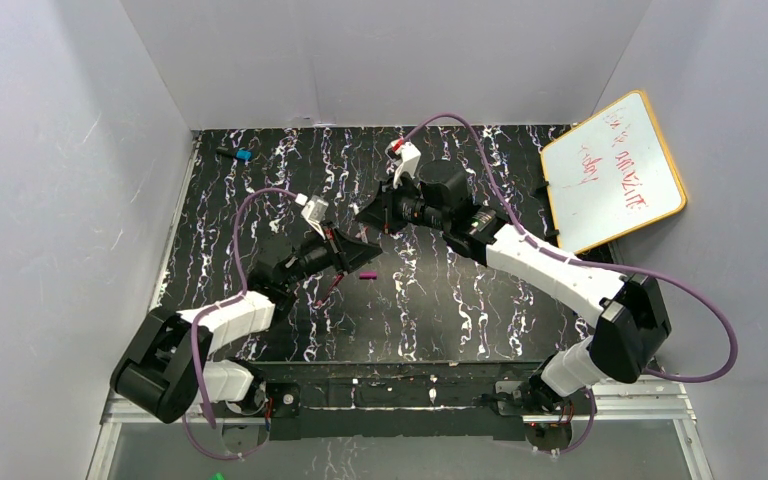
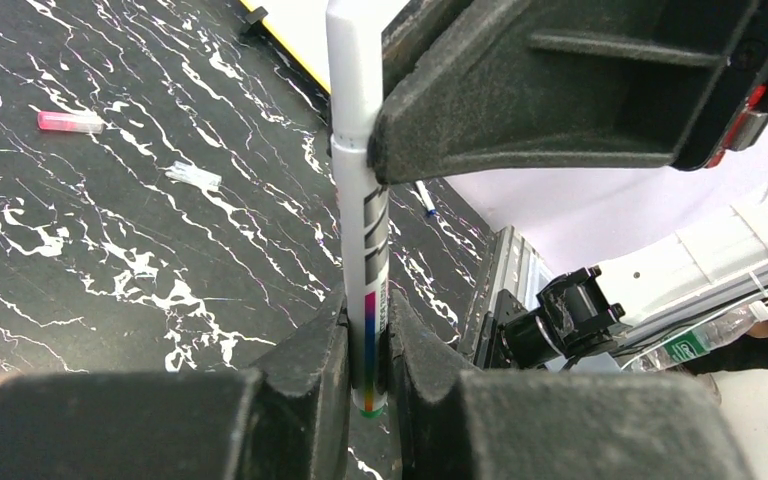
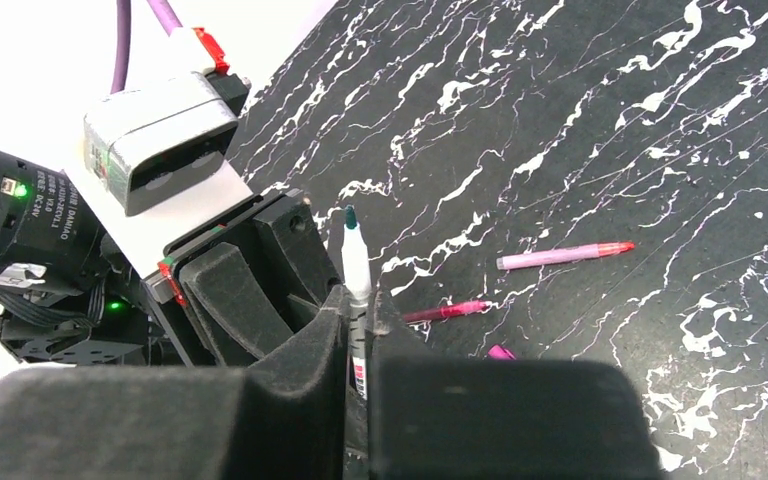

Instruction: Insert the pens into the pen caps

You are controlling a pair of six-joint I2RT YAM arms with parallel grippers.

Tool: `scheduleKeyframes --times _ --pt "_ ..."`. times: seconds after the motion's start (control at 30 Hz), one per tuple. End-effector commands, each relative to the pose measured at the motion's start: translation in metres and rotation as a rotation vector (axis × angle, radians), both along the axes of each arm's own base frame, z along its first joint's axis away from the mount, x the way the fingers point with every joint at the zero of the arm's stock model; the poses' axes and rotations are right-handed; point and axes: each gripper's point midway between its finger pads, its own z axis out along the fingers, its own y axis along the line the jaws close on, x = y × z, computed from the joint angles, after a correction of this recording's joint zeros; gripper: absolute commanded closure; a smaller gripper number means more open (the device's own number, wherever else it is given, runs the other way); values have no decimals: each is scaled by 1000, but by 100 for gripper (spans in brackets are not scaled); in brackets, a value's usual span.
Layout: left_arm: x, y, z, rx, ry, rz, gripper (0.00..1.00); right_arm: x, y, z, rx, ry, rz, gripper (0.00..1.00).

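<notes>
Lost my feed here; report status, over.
Both shut on white pen: left gripper, right gripper. Its green tip bare, uncapped. Loose on table: magenta cap, pink pen, magenta pen. Nothing seen in the way.

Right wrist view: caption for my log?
White green-tipped pen clamped in the right gripper's jaws; a pink pen and a magenta pen lie on the table beyond.

Light is even and diffuse in all 3 views, with no hard shadows. In the top view the side walls [image 1: 50,200] shade darker toward the lower corners. The wall [image 3: 20,60] at the upper left of the right wrist view is blown out white. The near fingers [image 2: 290,400] along the lower edge of both wrist views are blurred. The table [image 2: 110,260] veining is sharp.
</notes>
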Motion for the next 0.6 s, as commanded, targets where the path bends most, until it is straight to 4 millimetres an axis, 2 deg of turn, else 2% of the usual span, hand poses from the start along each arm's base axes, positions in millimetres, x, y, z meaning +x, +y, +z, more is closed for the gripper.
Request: scheduleKeyframes --times 0.0,0.03,0.07,0.1,0.2,0.3,0.33,0.37,0.43,0.5,0.57 --pt "0 0 10 -2 -57 -15 100 0 -7 18 16 -44 -34 65" --pt "4 2 5 21 -38 -6 100 2 -13 19 5 -56 -62 46" --pt "7 7 0 50 -21 6 100 6 -21 21 -10 -72 -102 17" --pt "11 12 -4 79 -9 23 100 9 -32 21 -33 -88 -147 4" --pt "29 43 -13 174 30 117 100 12 -68 30 -52 -161 -282 1" --pt "47 81 -13 289 41 221 100 4 -93 17 -85 -195 -325 1" --pt "52 93 -11 332 38 254 100 -1 -95 9 -119 -203 -292 1" --pt "58 106 -7 376 36 293 100 -7 -97 -9 -195 -188 -249 1" --pt "61 123 -11 462 39 334 100 -12 -97 -37 -322 -136 -183 3" --pt "63 135 -18 536 45 374 100 -19 -97 -69 -448 -61 -111 11" --pt "62 144 -33 571 68 413 100 -19 -93 -88 -517 -50 -70 14"
